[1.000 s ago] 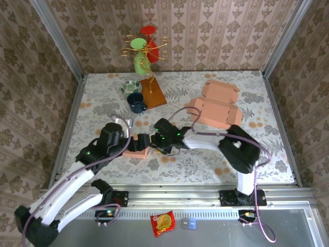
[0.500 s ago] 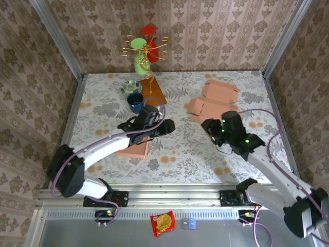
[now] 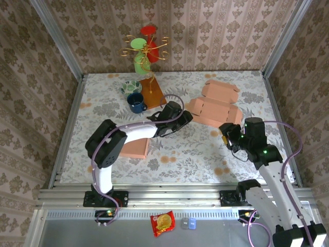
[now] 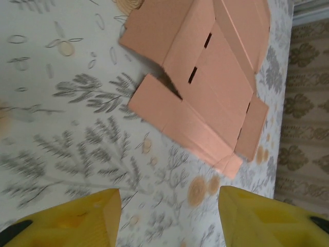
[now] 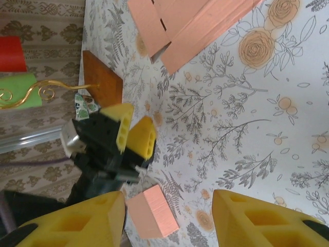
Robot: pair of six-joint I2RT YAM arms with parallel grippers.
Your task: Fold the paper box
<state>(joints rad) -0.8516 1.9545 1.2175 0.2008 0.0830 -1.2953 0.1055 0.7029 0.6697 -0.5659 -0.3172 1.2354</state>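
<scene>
An unfolded salmon paper box (image 3: pixel 215 107) lies flat at the back right of the table; the left wrist view looks down on it (image 4: pixel 205 77). A folded box (image 3: pixel 134 148) sits left of centre, partly under the left forearm, and appears again in the right wrist view (image 5: pixel 152 211). My left gripper (image 3: pixel 185 117) hovers just left of the flat box, open and empty (image 4: pixel 169 216). My right gripper (image 3: pixel 227 136) is open and empty near the flat box's front right corner (image 5: pixel 169 218), facing the left gripper (image 5: pixel 134 135).
A blue mug (image 3: pixel 136 102), a patterned cup (image 3: pixel 130 86) and a brown wooden board (image 3: pixel 153 92) stand at the back left. Behind them is a gold mug tree (image 3: pixel 144 51) with green and red cups. A snack packet (image 3: pixel 163 222) lies on the front rail.
Both grippers have left the folded box. The left gripper swung right toward the flat box and its jaws narrowed. The right arm drew back to the right side.
</scene>
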